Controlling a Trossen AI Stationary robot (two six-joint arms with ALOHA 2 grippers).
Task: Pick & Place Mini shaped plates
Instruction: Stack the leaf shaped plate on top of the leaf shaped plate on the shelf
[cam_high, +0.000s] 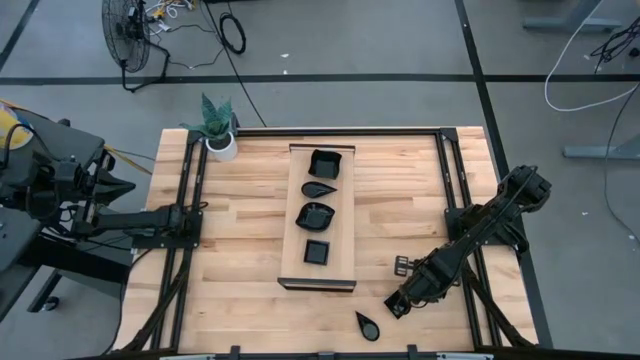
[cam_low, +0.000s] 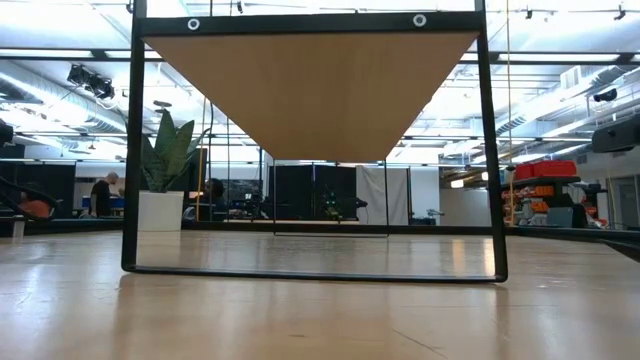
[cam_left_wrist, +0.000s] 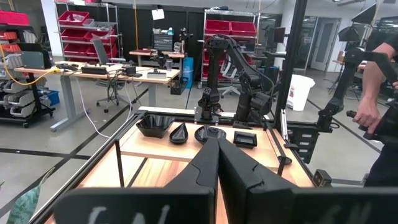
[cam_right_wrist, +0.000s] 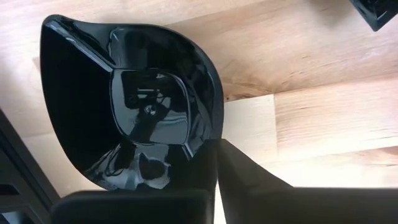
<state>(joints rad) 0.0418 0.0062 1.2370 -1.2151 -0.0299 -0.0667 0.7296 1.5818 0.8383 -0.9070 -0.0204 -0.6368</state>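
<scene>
A glossy black teardrop plate lies flat on the table close to its near edge; in the right wrist view another black dish fills much of the picture. My right gripper is low over the table beyond and to the right of the teardrop plate, fingers shut, tips at the other dish's rim. Four more black plates sit in a row on the long pale wooden board: a wavy-rimmed bowl, a teardrop, a leaf and a square. My left gripper waits shut at the table's left edge. My right gripper's shut fingertips stand right at the rim of that other dish, coming at it low from the table's right. The plate lies flat on the table. Whether the tips touch the rim I cannot tell.
A small white pot with a green plant stands at the far left corner. Black frame rails run along both sides of the table. Bare wood lies between the board and the rails. A person stands beyond the table's near side.
</scene>
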